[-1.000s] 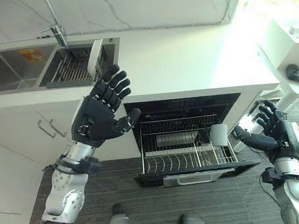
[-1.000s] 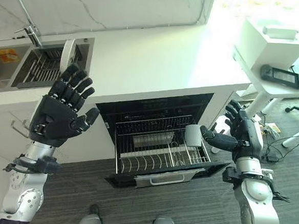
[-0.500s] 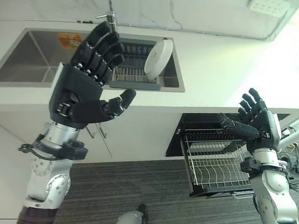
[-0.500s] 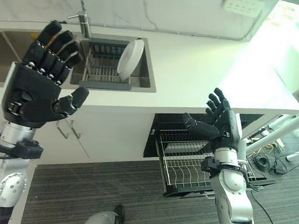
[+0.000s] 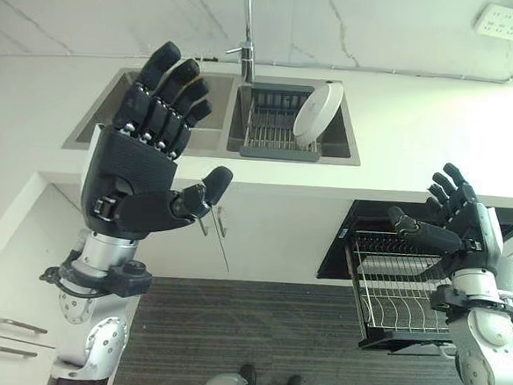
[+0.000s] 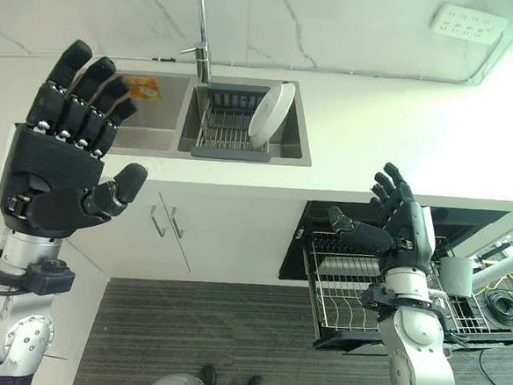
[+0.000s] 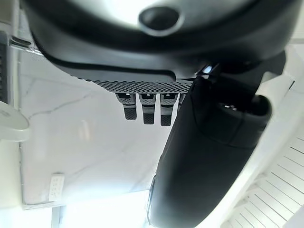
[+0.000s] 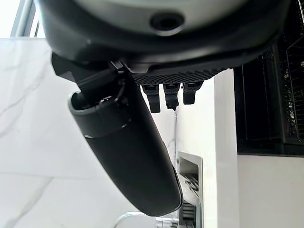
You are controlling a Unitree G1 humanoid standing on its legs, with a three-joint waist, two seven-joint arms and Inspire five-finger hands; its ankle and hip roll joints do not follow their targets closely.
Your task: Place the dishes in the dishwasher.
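A white plate [image 5: 318, 113] stands on edge in a dark drying rack [image 5: 274, 132] inside the right basin of the sink [image 5: 138, 127]. The dishwasher [image 5: 428, 257] under the counter is open at the right, with its wire rack [image 6: 355, 288] pulled out and a grey cup [image 6: 456, 275] in it. My left hand [image 5: 138, 180] is raised in front of the sink's left part, open and empty. My right hand [image 5: 451, 237] hovers above the pulled-out rack, open and empty too.
A tall tap [image 5: 247, 33] rises behind the sink. White cabinet doors with handles [image 5: 214, 229] sit below the counter [image 5: 402, 123]. A wall socket [image 5: 510, 23] is at the back right. Dark plank floor [image 5: 229, 332] lies in front.
The camera has swung left, so the sink and plate now sit mid-picture and the dishwasher at the right edge. Both hands stay raised and open.
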